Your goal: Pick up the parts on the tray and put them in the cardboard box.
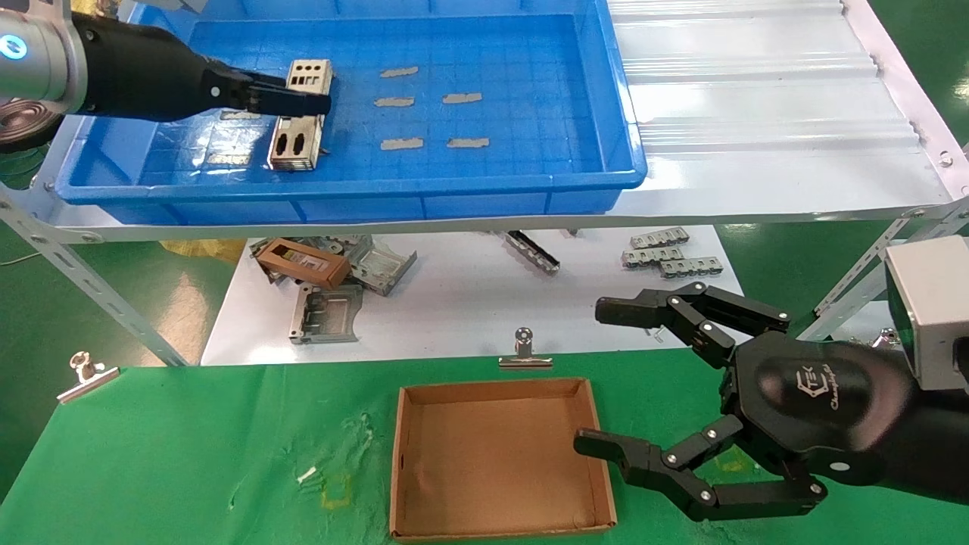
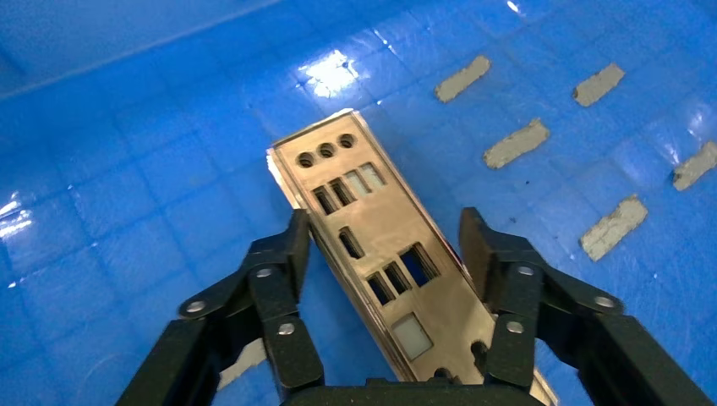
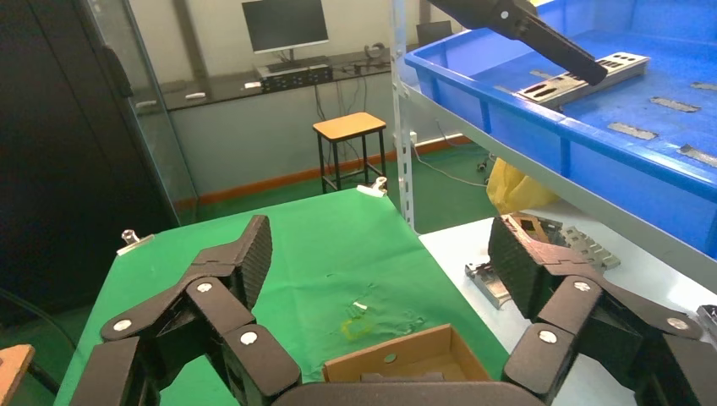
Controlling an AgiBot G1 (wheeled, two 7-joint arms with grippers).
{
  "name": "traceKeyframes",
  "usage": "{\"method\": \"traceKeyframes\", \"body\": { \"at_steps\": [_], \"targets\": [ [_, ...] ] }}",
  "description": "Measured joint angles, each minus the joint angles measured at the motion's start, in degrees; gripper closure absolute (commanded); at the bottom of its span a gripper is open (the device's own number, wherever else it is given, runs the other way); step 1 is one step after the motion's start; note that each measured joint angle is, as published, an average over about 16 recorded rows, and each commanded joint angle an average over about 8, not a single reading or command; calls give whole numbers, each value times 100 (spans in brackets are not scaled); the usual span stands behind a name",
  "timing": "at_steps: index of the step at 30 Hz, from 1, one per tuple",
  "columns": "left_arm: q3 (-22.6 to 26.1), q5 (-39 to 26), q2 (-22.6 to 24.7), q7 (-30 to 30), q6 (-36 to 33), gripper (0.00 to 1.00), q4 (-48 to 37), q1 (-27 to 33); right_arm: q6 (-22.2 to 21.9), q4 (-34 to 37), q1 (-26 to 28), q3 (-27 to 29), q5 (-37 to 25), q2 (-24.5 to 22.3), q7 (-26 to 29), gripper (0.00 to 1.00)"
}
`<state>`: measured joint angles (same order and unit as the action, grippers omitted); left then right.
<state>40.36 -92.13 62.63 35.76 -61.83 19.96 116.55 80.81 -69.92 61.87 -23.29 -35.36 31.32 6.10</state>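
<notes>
Reaching into the tray (image 1: pixel 621 129), your left gripper (image 1: pixel 306 97) sits over a part (image 1: pixel 297 119) near the tray's left side. In the left wrist view its fingers (image 2: pixel 292 254) stand on either side of the plate (image 2: pixel 380 254): one touches the plate's long edge, the other stands just off the opposite edge, so the grip is not fully closed on it. The part lies at a slant on the grid floor, punched side up, with round holes at the far end. Five grey strips (image 1: pixel 399 72) lie on the tray floor to its right, well apart from it.

Your right gripper (image 1: pixel 590 378) hangs spread wide just beside the right wall of the box (image 1: pixel 401 454), which sits on the green cloth (image 1: pixel 189 454) and holds nothing visible. Grey brackets (image 1: pixel 325 310) lie on the white sheet (image 1: pixel 454 303) below the tray shelf, beyond the box
</notes>
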Motion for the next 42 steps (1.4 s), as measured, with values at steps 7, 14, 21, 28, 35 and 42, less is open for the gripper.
{"method": "traceKeyframes", "body": {
  "at_steps": [7, 14, 21, 28, 35, 42],
  "targets": [
    [27, -74, -41, 271, 178, 100, 322, -120, 0, 0, 0, 0, 0, 0, 0, 0],
    [58, -172, -64, 454, 411, 100, 567, -236, 0, 0, 0, 0, 0, 0, 0, 0],
    [74, -243, -22, 478, 629, 28, 632, -284, 0, 0, 0, 0, 0, 0, 0, 0],
    [64, -248, 89, 351, 786, 32, 493, -278, 0, 0, 0, 0, 0, 0, 0, 0],
    [31, -201, 191, 166, 878, 100, 298, -259, 0, 0, 0, 0, 0, 0, 0, 0],
    [0, -150, 186, 42, 826, 100, 198, -191, 0, 0, 0, 0, 0, 0, 0, 0]
  ]
}}
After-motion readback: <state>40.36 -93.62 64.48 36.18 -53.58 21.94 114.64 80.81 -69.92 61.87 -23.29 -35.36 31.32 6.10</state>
